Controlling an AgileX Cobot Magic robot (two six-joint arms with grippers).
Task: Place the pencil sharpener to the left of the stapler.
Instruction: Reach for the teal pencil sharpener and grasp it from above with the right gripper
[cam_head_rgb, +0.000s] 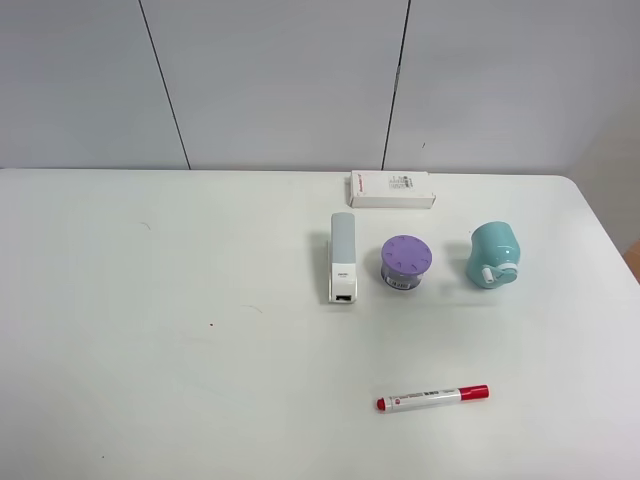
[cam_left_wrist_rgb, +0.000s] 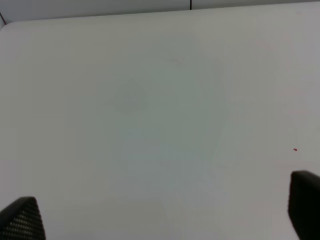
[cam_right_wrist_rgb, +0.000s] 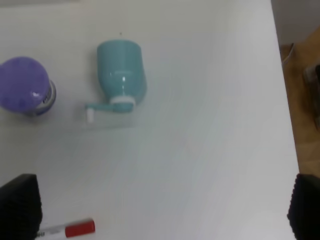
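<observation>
We find the pencil sharpener (cam_head_rgb: 493, 255) lying on the desk (cam_head_rgb: 150, 350) at 3 o'clock of the stapler (cam_head_rgb: 343, 257), with the purple container (cam_head_rgb: 407, 262) between the two. The free spot at 9 o'clock of the stapler is the target. In the exterior view the sharpener's long axis runs roughly from 12 to 6 o'clock, with the white band and crank knob at the 6 o'clock end. The stapler lies parallel to it. The right fingers (cam_right_wrist_rgb: 20, 205) stand wide apart and hold nothing. The sharpener (cam_right_wrist_rgb: 121, 70) lies ahead of them and well apart, offset toward the container (cam_right_wrist_rgb: 25, 85) side. The left fingers (cam_left_wrist_rgb: 22, 220) are likewise spread and empty, and their camera shows only bare desk. We therefore judge the right arm the nearer one for the pick. The fingers should close across the barrel, at right angles to its long axis, and the carry must clear the container and the stapler.
</observation>
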